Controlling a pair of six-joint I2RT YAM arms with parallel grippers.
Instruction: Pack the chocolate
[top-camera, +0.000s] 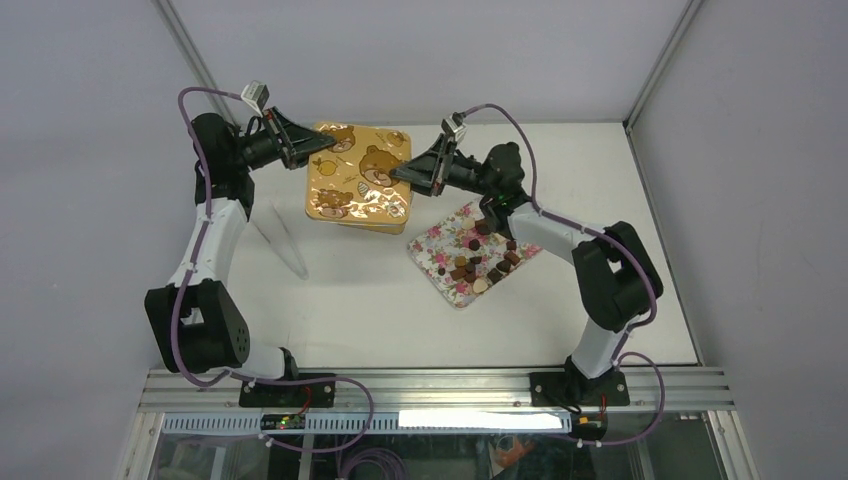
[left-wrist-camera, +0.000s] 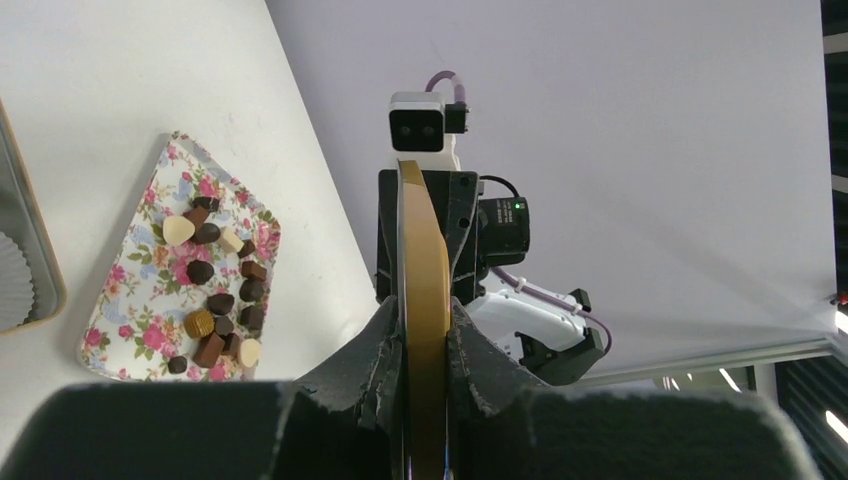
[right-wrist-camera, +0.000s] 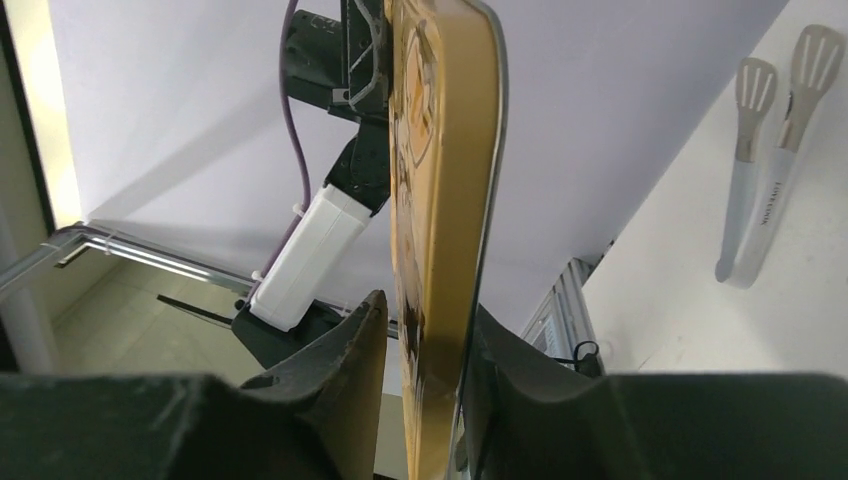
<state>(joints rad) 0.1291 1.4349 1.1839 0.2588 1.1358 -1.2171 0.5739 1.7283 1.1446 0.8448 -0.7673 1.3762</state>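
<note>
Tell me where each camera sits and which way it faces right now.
Top external: above and behind the bases, looking down on the table; both arms, left gripper and right gripper clamping the lid at opposite edges.
Left wrist: behind its own fingers, facing along the lid toward the right arm; chocolate on the tray at left.
Right wrist: behind its fingers, facing the left arm; tongs at right.
Shared: both wrist views show the lid edge-on.
</note>
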